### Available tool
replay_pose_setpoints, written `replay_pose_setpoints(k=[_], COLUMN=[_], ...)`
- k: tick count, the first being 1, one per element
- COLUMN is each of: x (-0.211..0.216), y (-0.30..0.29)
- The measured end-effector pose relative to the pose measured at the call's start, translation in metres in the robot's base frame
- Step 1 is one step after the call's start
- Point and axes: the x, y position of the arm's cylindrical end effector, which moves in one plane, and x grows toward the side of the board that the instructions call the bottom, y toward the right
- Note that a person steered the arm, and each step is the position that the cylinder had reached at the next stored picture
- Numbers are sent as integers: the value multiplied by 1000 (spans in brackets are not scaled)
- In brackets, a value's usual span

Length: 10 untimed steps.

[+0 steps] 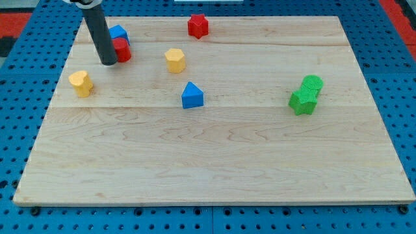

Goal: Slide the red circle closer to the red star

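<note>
A: No pincer on this arm, so nothing to report as open, closed or gripping. Only a dark rod, with my tip [108, 62] planted on the pale wooden counter [214, 169] near the view's top left.

B: And relative to the small red circle [122, 50]?

A: Right against its left side, seemingly touching, with the rod hiding part of it. Just behind the circle, toward the view's top, a blue block [118, 32], touching or nearly so.

B: Where is the chunky red star [197, 26]?

A: Well apart, off to the view's right and a little higher, near the counter's top edge.

B: Which step, then?

A: Judging by the contact, the very start of the push. Most of the gap not yet closed.

B: Next move?

A: Probably a steady shove toward the view's right and slightly up. Worth staying centred behind the circle to keep it from slipping off the tip. Also worth passing above the yellow hexagon-like block [175, 60] lying near that path.
</note>
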Motion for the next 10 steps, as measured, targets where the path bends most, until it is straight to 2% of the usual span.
replay_pose_setpoints(k=[2, 4, 5, 7, 9, 10], x=[-40, -85, -91, -67, -71, -76], y=[33, 21, 25, 61, 134, 104])
